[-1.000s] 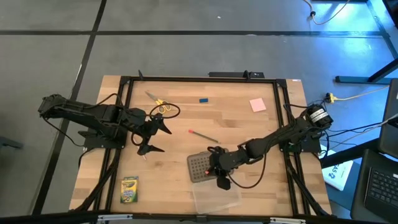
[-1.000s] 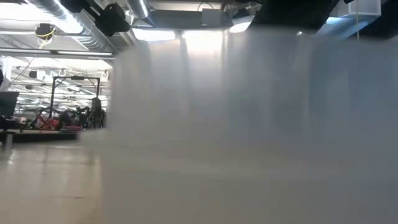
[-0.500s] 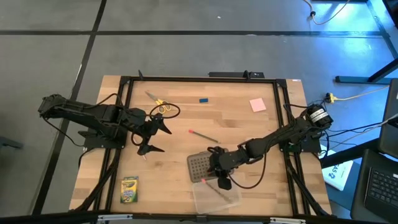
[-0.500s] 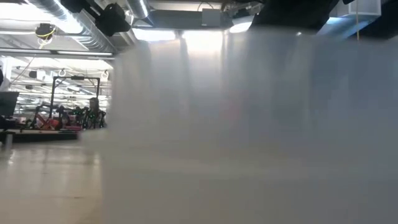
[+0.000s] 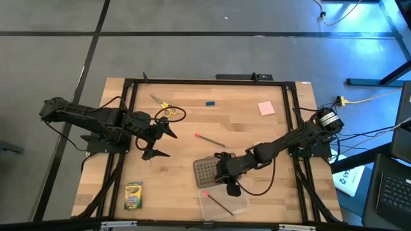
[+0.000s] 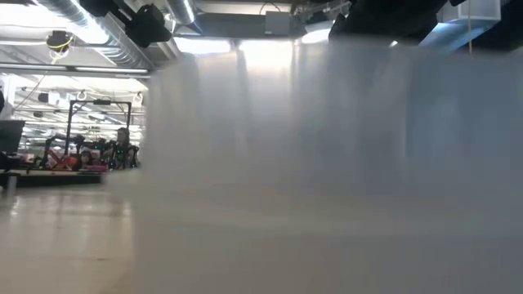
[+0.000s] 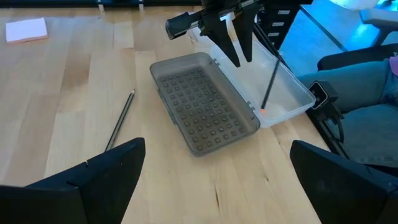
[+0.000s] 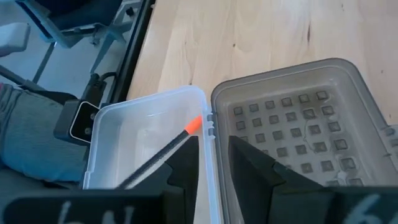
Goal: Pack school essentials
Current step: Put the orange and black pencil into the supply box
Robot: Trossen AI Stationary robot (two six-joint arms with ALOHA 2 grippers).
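The right gripper (image 5: pixel 232 187) hangs over the hinge line of the clear case (image 5: pixel 223 204), fingers slightly apart and holding nothing. A dark pencil (image 5: pixel 218 201) with an orange tip lies loose inside the clear tray, just beside and below those fingers; the grey dotted lid (image 5: pixel 206 172) lies flat alongside. The left gripper (image 5: pixel 160 142) waits at the table's left, fingers spread wide. A second pencil (image 5: pixel 210 139), scissors (image 5: pixel 166 108), eraser (image 5: pixel 210 102), pink pad (image 5: pixel 266 108) and crayon box (image 5: pixel 133 196) lie scattered on the table (image 5: pixel 180 186).
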